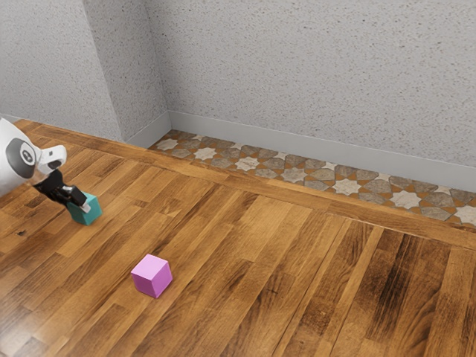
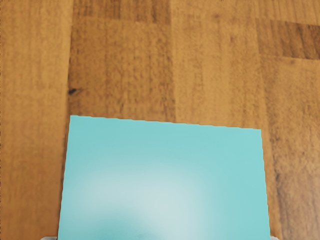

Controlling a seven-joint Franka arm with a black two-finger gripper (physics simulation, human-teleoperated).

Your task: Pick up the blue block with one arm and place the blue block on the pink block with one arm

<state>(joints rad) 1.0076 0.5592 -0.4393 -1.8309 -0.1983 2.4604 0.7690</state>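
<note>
One black two-finger gripper [image 1: 76,199] grips one light blue cube block [image 1: 88,211] between its fingers, toward the wooden worktop's [image 1: 297,282] edge at the exterior view's left. One pink cube block [image 1: 151,275] lies well apart.

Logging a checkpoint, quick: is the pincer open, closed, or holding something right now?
Pincer: down at the blue block, closed on it and holding it.
</note>
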